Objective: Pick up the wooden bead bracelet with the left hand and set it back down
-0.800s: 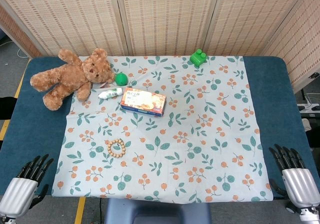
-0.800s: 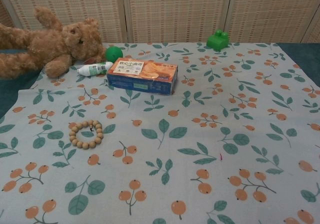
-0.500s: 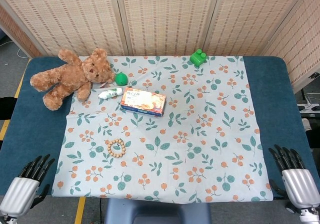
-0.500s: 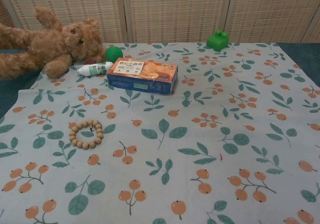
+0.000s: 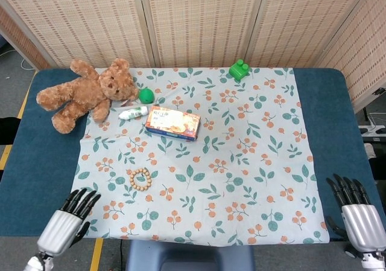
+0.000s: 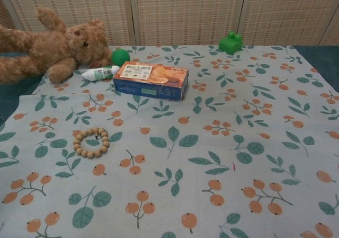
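Note:
The wooden bead bracelet [image 5: 140, 178] [image 6: 91, 142] lies flat as a small ring on the patterned cloth, left of centre toward the front. My left hand [image 5: 67, 221] hovers at the front left corner of the cloth, below and to the left of the bracelet, fingers apart and holding nothing. My right hand [image 5: 357, 215] sits off the cloth's front right corner, fingers spread, also empty. Neither hand shows in the chest view.
A brown teddy bear [image 5: 83, 92] lies at the back left beside a green ball [image 5: 146, 95] and a small white bottle [image 5: 133, 112]. An orange and blue box [image 5: 172, 122] lies behind the bracelet. A green toy block [image 5: 239, 70] stands at the back.
My left hand has shifted right and slightly forward, from off the cloth's corner onto its front left edge, closer to the bracelet. The right hand and the objects stay put.

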